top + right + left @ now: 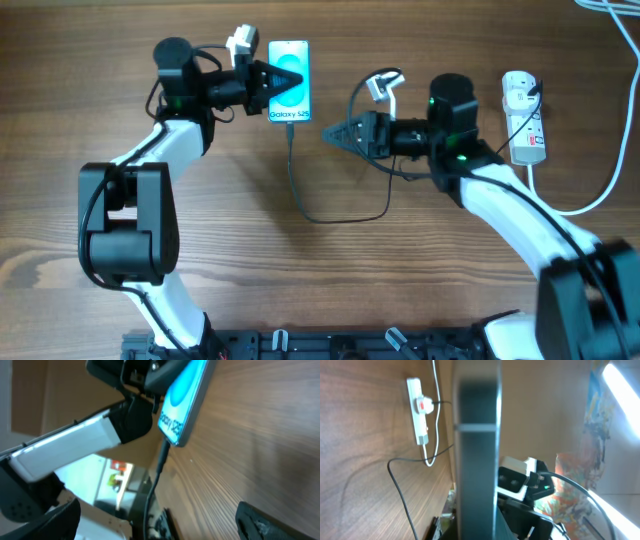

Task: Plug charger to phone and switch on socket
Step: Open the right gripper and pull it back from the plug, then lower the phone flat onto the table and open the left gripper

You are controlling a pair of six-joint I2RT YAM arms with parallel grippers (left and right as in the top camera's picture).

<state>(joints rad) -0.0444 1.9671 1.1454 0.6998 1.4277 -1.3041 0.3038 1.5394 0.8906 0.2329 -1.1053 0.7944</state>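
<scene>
The phone is held up over the back of the table, teal screen up, white text strip at its near end. My left gripper is shut on its left edge; in the left wrist view the phone's dark edge fills the space between my jaws. The charger's thin black cable runs from the phone's near end, and its connector sits in the phone. My right gripper is open and empty, just right of the phone's near end, also seen in the right wrist view. The white socket lies at the far right with a plug in it.
The socket also shows in the left wrist view. A thicker white cable loops from the socket along the right edge. The black cable curves across the middle of the wooden table towards the right arm.
</scene>
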